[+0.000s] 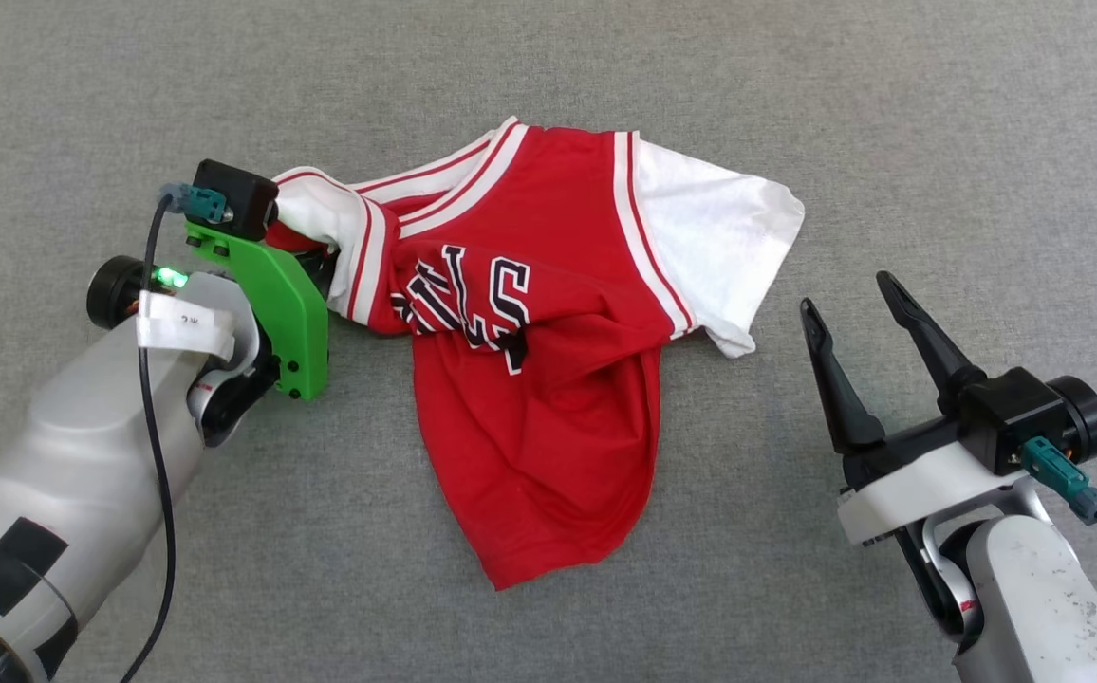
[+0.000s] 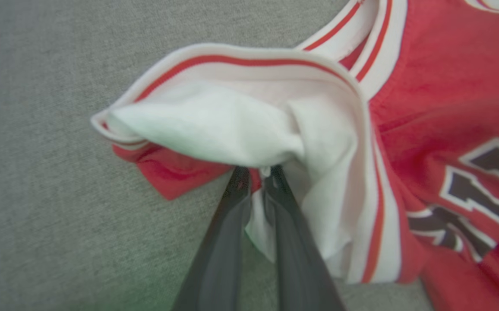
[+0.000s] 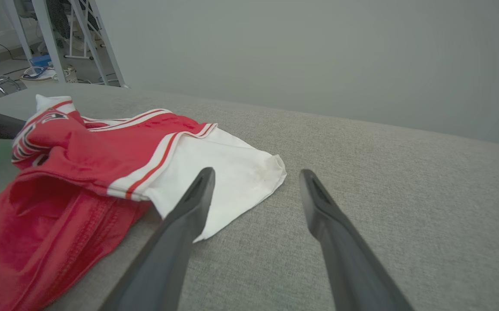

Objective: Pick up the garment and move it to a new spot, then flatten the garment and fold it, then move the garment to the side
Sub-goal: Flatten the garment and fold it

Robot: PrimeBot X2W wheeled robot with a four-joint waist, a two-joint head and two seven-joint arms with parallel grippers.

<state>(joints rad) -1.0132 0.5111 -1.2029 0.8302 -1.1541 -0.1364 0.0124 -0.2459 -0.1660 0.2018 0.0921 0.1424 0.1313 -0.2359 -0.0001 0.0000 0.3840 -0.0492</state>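
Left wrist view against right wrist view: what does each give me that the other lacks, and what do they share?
Left wrist view: the left gripper shut on a bunched white sleeve, seen close up. Right wrist view: the right gripper open, fingers apart near the flat white sleeve, with a grey wall and white frame legs beyond. Shared: the red jersey with striped trim on the grey cloth surface.

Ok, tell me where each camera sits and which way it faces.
Head view: from the robot's head, looking down on the garment on the grey surface; the left forearm and open right gripper show.
Left wrist view: along the left gripper, shut on the garment's white sleeve.
Right wrist view: low over the surface, facing the other sleeve and a wall; its own fingers show.
All share the garment.
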